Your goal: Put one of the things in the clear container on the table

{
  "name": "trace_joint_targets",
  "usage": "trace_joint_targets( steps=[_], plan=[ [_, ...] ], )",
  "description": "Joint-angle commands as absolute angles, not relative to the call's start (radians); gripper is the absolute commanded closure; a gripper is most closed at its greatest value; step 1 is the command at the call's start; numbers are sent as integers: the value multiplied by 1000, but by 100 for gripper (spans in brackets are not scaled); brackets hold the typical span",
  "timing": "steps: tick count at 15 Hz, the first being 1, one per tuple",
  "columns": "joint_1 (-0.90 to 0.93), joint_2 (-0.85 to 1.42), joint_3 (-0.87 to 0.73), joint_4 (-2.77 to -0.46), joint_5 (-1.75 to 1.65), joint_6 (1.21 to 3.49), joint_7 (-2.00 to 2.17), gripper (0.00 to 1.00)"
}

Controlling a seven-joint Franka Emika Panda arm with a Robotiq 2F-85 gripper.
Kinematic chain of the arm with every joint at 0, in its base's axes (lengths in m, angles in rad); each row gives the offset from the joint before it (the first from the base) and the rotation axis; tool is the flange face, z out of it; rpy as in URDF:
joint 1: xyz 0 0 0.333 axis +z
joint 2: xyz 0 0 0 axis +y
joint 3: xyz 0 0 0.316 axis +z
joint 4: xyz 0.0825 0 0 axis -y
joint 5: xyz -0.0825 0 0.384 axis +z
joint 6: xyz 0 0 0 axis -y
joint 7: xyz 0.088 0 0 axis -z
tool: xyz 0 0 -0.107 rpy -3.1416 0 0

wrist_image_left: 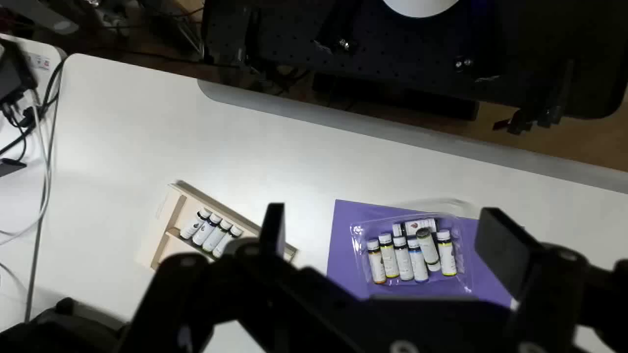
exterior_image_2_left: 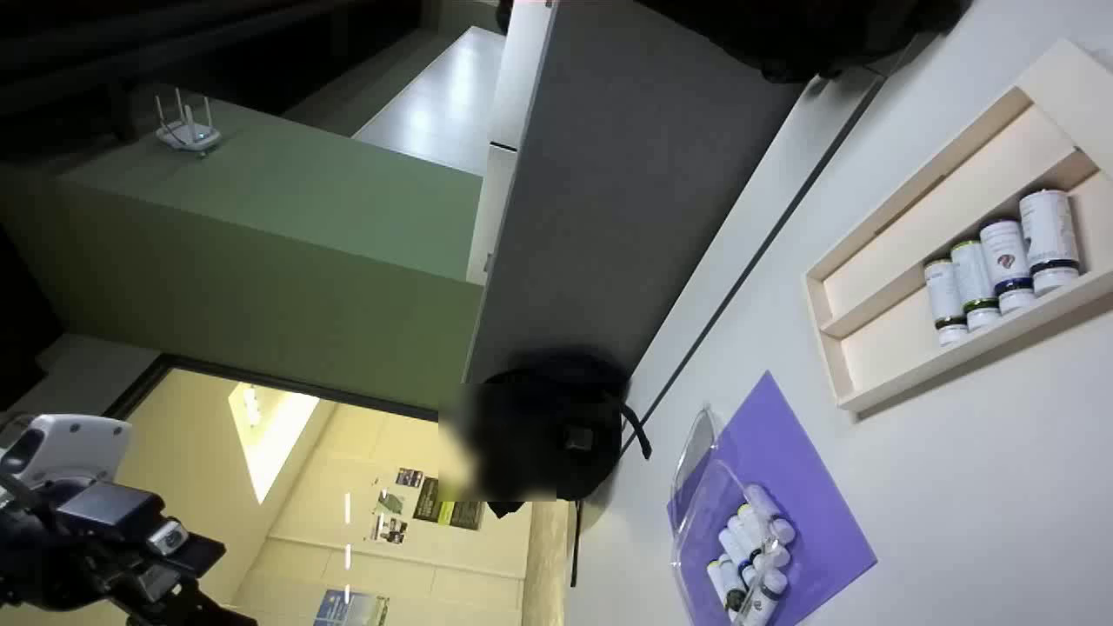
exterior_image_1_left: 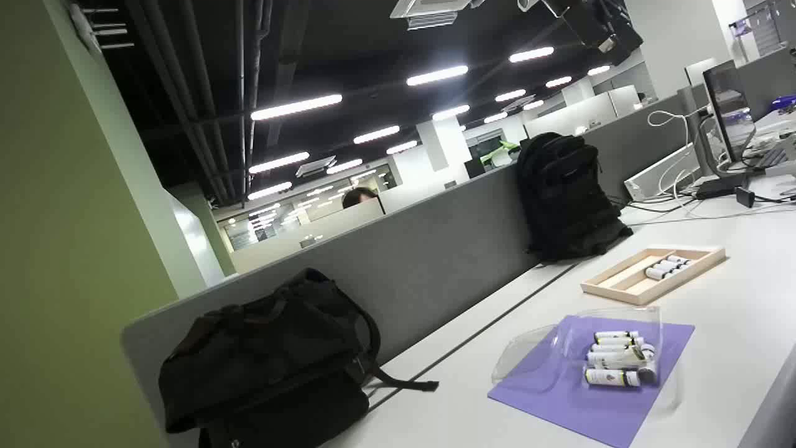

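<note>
- Nearest, wrist view: the gripper (wrist_image_left: 389,239), its dark fingers (wrist_image_left: 505,250) spread wide, with the view straight through to the table below.
- In an exterior view the arm (exterior_image_2_left: 74,443) shows at lower left, its working end well apart from the table.
- Below the gap: the small white bottles (wrist_image_left: 403,260), seven counted, some with coloured bands. Four lie side by side, caps one way; a fifth slants beside them, cap reversed; a sixth sits past it; one lies crosswise near the caps.
- All seven are inside the clear container (wrist_image_left: 360,255), a low see-through box.
- Container rests on the purple mat (wrist_image_left: 344,245); mat flat on the pale table (wrist_image_left: 274,152).
- Near the mat, apart from it: a wooden tray (exterior_image_1_left: 683,277), split lengthwise. Four similar bottles (exterior_image_2_left: 1004,256) lie in a row in the compartment farther from the grey partition (exterior_image_1_left: 423,261).
- Against the partition: a slumped black bag (exterior_image_1_left: 267,367) and an upright black backpack (exterior_image_1_left: 563,199).
- Farther along the desk: a monitor (exterior_image_1_left: 731,118).
- Beyond the partition: the top of a dark-haired head (exterior_image_1_left: 359,196), strip lights (exterior_image_1_left: 297,107) overhead.
</note>
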State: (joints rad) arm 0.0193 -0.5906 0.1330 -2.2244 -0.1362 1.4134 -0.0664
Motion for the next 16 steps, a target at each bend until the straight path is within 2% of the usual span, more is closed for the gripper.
trace_joint_targets(
  steps=[1, 7, 11, 16],
  plan=[
    [50, -586, 111, -2221, -146, 1411, -53, 0],
    [50, -587, 111, -2221, -146, 1412, -53, 0],
    [53, -485, 53, -2286, -111, 1702, -89, 0],
    [90, -220, 32, -2342, -60, 2107, -252, 0]
  ],
)
